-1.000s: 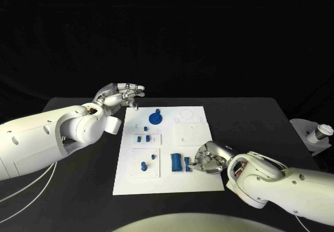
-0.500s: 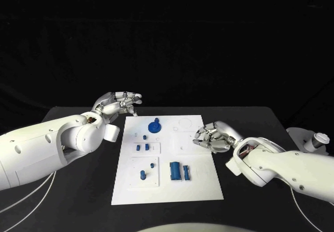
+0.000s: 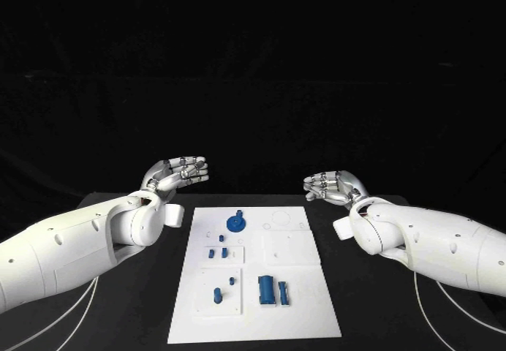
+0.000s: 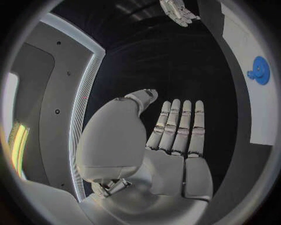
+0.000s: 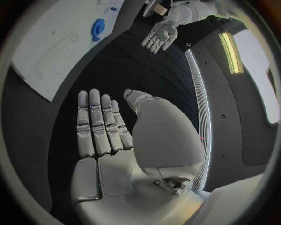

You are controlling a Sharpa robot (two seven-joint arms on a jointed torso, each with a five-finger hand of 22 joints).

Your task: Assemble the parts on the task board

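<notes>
The white task board [image 3: 300, 322] lies in the middle of the black table. On it sit a round blue disc part [image 3: 236, 219], several small blue pegs [image 3: 218, 295] and a blue block [image 3: 267, 289] beside a thinner blue bar [image 3: 283, 292]. My left hand [image 3: 179, 174] is raised beyond the board's far left corner, fingers straight and apart, holding nothing. My right hand [image 3: 332, 185] is raised beyond the far right corner, likewise holding nothing. The left wrist view shows the flat left hand [image 4: 170, 140], the right hand [image 4: 178, 11] and the disc [image 4: 260, 70]. The right wrist view shows the flat right hand [image 5: 105, 136], the left hand [image 5: 159, 35] and the disc [image 5: 98, 29].
Black table surface [image 3: 390, 314] lies on both sides of the board. My white arms flank the board left and right. Thin white cables [image 3: 82, 311] hang under the left arm.
The right hand has left the board's near right part and moved beyond the far right corner, its fingers straightening. The left hand moved a little and opened flat. The head camera has shifted.
</notes>
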